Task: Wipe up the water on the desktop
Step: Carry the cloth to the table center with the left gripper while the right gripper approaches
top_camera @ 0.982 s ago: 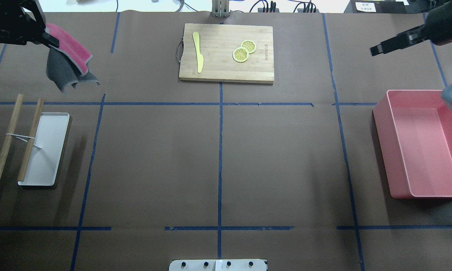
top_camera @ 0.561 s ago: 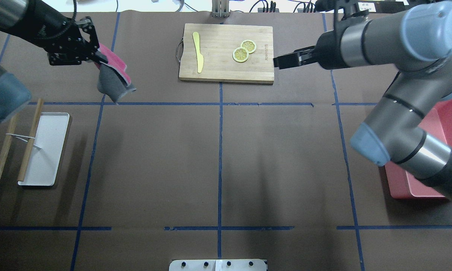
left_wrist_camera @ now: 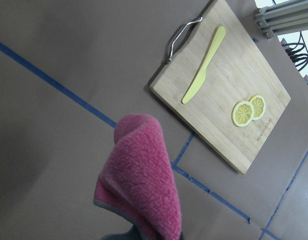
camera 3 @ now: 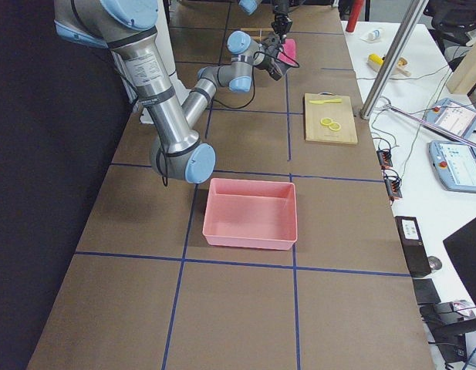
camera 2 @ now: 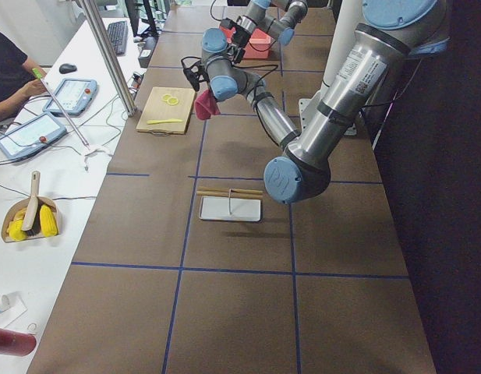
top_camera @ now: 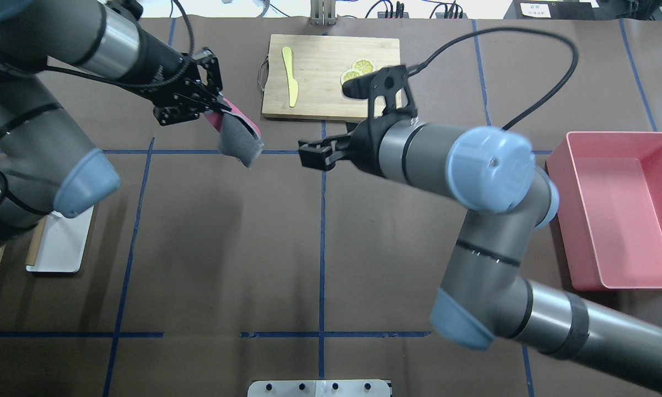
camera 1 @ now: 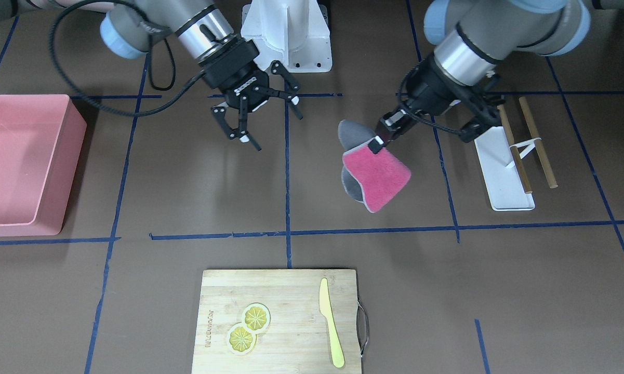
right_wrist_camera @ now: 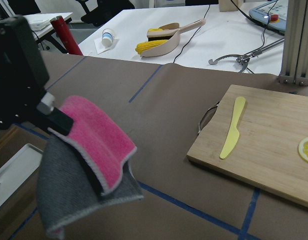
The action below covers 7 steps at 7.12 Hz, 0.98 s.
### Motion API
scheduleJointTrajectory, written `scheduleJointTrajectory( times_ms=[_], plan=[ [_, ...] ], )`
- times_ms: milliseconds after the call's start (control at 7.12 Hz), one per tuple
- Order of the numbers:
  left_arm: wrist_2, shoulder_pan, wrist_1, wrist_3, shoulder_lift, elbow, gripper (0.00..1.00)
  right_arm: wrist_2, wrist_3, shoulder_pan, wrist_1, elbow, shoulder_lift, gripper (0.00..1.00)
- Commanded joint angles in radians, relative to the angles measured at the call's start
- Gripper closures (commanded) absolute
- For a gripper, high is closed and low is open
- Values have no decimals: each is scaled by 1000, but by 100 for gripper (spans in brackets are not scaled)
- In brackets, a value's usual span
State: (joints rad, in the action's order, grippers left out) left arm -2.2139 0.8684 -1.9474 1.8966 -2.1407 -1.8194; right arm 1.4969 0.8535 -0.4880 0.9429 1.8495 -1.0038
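Pink-and-grey folded cloth (camera 1: 379, 176) hangs pinched in your left tool (camera 1: 376, 144) near the bamboo cutting board (camera 1: 286, 301); pass it to the right tool; right tool (camera 1: 275, 129) is spread.

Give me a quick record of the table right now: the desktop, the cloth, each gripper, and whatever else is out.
desktop: brown, blue tape grid, no water discernible
cloth: pink and grey, hanging above the desktop
left gripper: shut on the cloth
right gripper: open, empty, near the cloth
cutting board: yellow knife and two lemon slices on it
pink bin: empty, robot's right side
white tray: robot's left side
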Motion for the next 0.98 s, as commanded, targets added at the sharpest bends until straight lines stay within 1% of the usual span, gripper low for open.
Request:
scheduleJointTrajectory(
  times_ms=[0, 561, 842],
  plan=[
    [25, -46, 4, 83, -45, 20, 97, -84, -89, 60, 0, 0, 7, 2],
    [25, -107, 5, 127, -71, 25, 97, -106, -93, 78, 0, -1, 14, 2],
    [23, -111, -1, 125, -71, 22, 97, -107, -93, 83, 0, -4, 13, 4]
  ],
)
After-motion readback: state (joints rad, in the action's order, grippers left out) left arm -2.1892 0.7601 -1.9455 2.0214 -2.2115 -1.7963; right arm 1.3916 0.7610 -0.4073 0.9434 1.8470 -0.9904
